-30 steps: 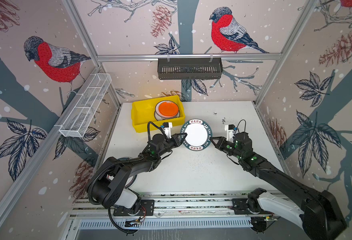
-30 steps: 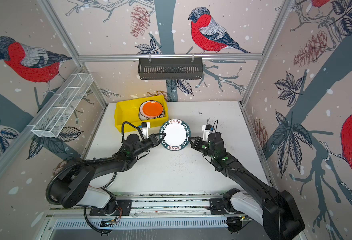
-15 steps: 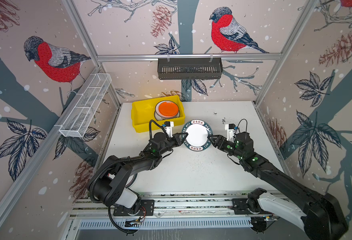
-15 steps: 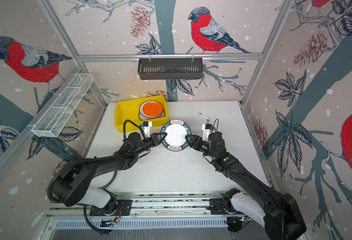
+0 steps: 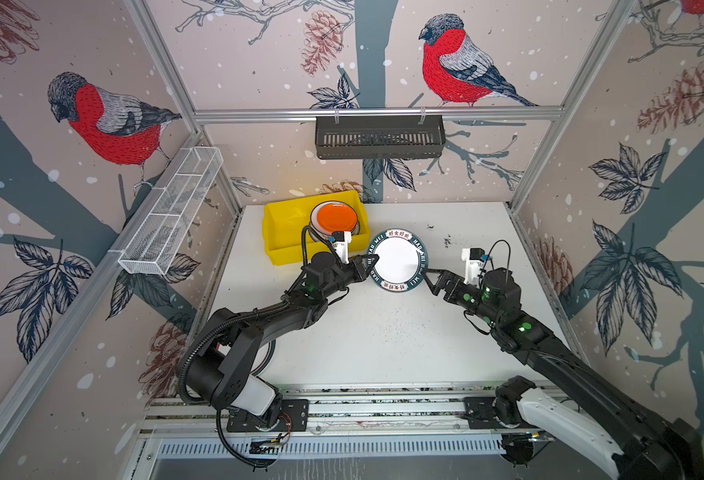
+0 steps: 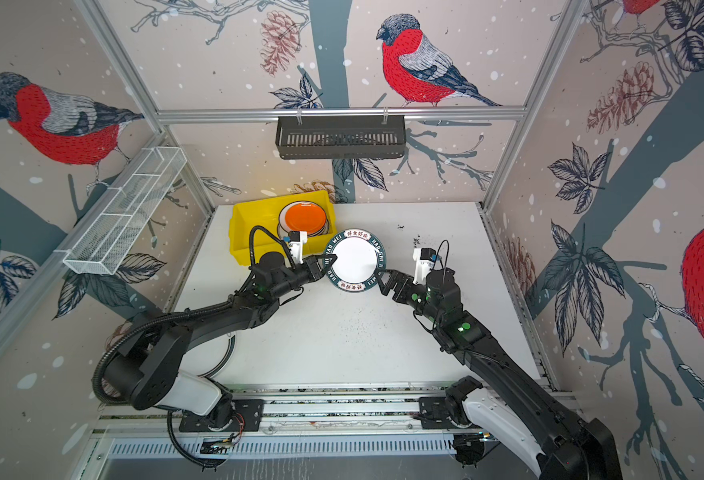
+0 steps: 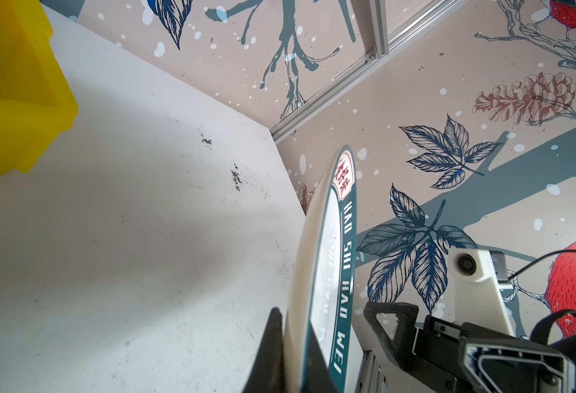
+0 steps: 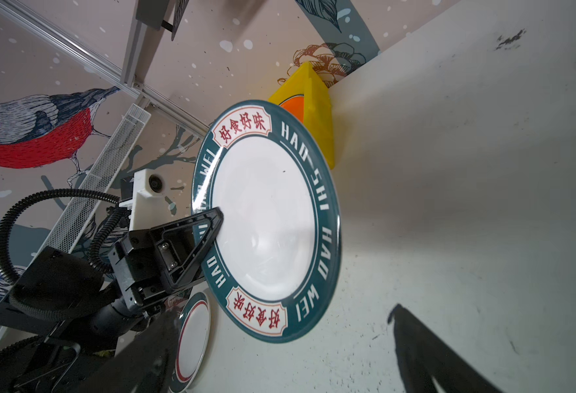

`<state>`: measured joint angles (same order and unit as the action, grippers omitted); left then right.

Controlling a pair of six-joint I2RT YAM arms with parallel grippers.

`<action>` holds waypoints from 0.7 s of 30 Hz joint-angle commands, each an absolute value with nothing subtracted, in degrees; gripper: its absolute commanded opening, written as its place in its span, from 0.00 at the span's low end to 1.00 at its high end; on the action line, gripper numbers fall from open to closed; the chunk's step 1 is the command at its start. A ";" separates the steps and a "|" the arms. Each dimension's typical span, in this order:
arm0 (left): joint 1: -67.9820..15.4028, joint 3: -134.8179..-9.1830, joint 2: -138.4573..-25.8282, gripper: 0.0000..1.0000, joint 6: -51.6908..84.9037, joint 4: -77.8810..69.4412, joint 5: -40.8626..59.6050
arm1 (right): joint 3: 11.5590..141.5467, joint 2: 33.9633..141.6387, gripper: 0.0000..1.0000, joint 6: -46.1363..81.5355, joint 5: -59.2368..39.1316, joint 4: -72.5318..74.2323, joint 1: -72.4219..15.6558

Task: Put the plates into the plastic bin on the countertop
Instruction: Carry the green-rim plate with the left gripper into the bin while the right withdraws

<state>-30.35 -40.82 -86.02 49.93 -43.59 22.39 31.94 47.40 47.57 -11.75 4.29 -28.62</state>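
One counter [image 5: 383, 340] is involved: its plastic bin [image 5: 276, 237] is already loaded with an orange-topped stack [image 5: 336, 217]; a further plate [image 8: 193, 337] is left well apart from the bin; beside the bin a lettered plate [image 5: 398, 259] is clenched by the left pincer [image 5: 372, 262], the right pincer [image 5: 430, 280] spread empty.

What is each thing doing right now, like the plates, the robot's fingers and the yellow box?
Green-rimmed plate: lifted off the countertop, pinched at its rim.
Left gripper: fingers shut on that plate.
Right gripper: fingers open, holding nothing.
Yellow bin: holds a stack of plates.
Orange plate: on top of the stack.
Plate under left arm: lying flat, partly hidden.
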 commanded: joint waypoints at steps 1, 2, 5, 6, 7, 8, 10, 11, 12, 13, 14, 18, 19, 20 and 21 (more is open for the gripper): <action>-28.59 -42.54 -86.13 0.00 48.87 -44.10 22.32 | 31.77 44.64 1.00 45.27 -7.21 1.78 -28.56; -27.83 -42.85 -86.05 0.00 48.78 -43.60 22.32 | 31.37 43.46 1.00 45.07 -6.49 1.76 -28.58; -25.29 -43.70 -85.50 0.00 48.33 -42.59 22.58 | 30.59 40.29 1.00 44.27 -4.49 0.36 -28.32; -24.40 -44.21 -85.28 0.00 47.82 -41.65 22.51 | 30.59 39.41 1.00 43.93 -3.80 -0.35 -28.27; -23.66 -44.91 -85.04 0.00 47.22 -40.54 22.33 | 30.63 38.70 1.00 43.57 -3.19 -1.10 -28.24; -23.09 -45.48 -84.83 0.00 46.47 -39.49 22.11 | 30.59 38.15 1.00 43.22 -2.78 -1.67 -28.13; -21.74 -47.39 -84.42 0.00 44.60 -36.54 21.16 | 30.33 37.21 1.00 42.64 -2.05 -2.62 -28.04; -21.14 -48.21 -84.46 0.00 43.94 -34.95 20.45 | 30.19 36.94 1.00 42.50 -1.81 -2.85 -27.91; -20.30 -49.27 -84.53 0.00 43.25 -33.36 19.83 | 30.04 36.75 1.00 42.37 -1.63 -3.11 -27.78; -19.32 -50.11 -84.70 0.00 43.00 -32.33 19.72 | 29.65 36.57 1.00 42.36 -1.64 -3.25 -27.62; -18.42 -50.78 -84.93 0.00 42.90 -31.97 19.86 | 29.35 36.48 1.00 42.36 -1.65 -3.25 -27.49; -14.19 -55.55 -87.12 0.00 40.33 -27.58 17.64 | 28.57 36.21 1.00 41.97 -2.64 -3.86 -26.73; -13.01 -56.82 -88.08 0.00 39.86 -26.13 16.98 | 28.48 36.08 1.00 41.86 -2.73 -4.22 -26.58; -12.02 -58.80 -89.04 0.00 39.69 -25.39 16.83 | 28.39 35.95 1.00 41.69 -2.82 -4.47 -26.34; -11.05 -60.43 -90.25 0.00 39.00 -24.89 16.55 | 28.39 35.71 1.00 41.45 -2.97 -4.70 -26.12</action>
